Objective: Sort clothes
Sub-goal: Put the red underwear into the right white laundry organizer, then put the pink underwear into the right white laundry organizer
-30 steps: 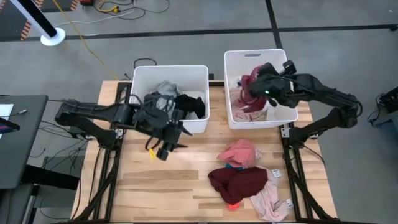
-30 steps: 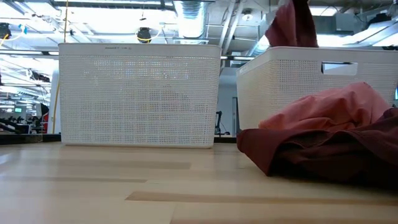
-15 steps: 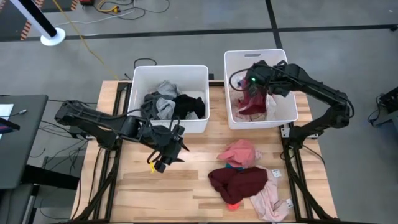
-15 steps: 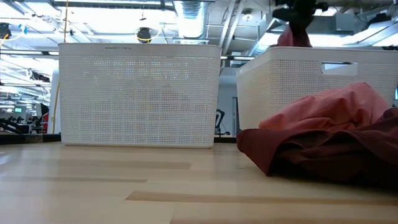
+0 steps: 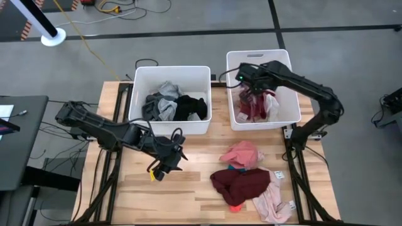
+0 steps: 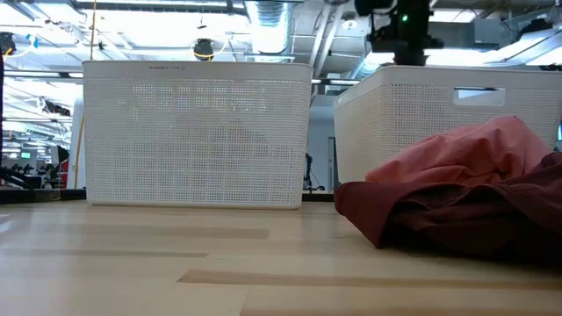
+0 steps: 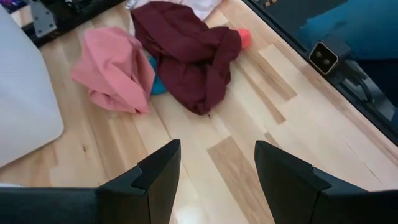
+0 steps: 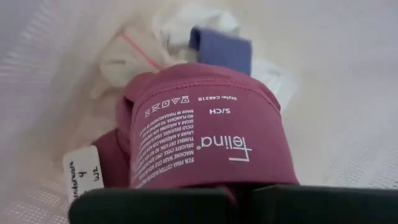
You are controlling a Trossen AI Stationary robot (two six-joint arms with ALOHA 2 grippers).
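My right gripper [image 5: 251,88] hangs over the right white bin [image 5: 295,94], shut on a maroon garment [image 5: 254,108] that reaches down inside the bin. The low view shows only that gripper's body [image 6: 399,26] above the bin's rim. My left gripper [image 5: 161,169] stands open over bare table in front of the left bin [image 5: 135,94], with nothing between its fingers [image 7: 155,180]. More clothes lie on the table at the right: a pink one [image 5: 245,154], a dark maroon one [image 5: 242,182] and a pale pink one [image 5: 273,201]. My right gripper pinches the maroon garment between its two fingers at a hemmed band with white printing [image 8: 211,168]. The fingers come from above, slanting down into the bin. The garment hangs below them, its lower part on the pale clothes [image 8: 124,56] in the bin.
The left bin holds grey [image 5: 160,107] and black [image 5: 191,107] clothes. In the low view both bins [image 6: 198,132] stand at the back, with the pink and maroon pile [image 6: 465,193] at the right. Bare wood [image 5: 188,194] lies at the near left.
My right gripper has swung toward the table's left over the right bin, tipped downward and sunk. The maroon garment, which stood above the bin's rim, now hangs inside the bin. My left gripper has moved down and toward the near edge, away from the left bin, staying open.
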